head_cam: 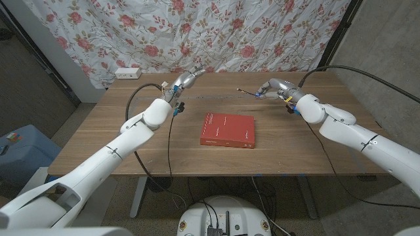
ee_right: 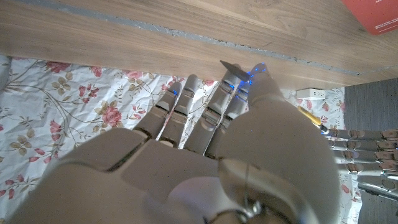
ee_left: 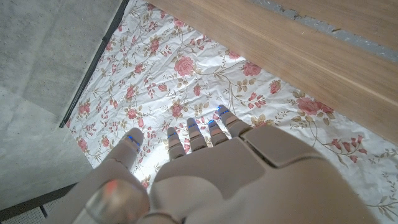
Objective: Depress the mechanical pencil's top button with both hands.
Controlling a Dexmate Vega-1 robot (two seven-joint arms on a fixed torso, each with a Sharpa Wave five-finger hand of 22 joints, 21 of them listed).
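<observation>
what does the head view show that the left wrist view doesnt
Head view alone: the red book lying in the middle of the table, the white power strip at the far edge, and the right robot hand pinching the mechanical pencil. Left wrist view alone: the palm of the left robot hand up close, fingers spread, holding nothing. Both: the floral cloth, the wooden table and the left robot hand.

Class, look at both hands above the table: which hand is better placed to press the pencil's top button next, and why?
The left hand. The right hand already pinches the mechanical pencil, whose free end points toward the left hand. That hand holds nothing, its fingers apart.
</observation>
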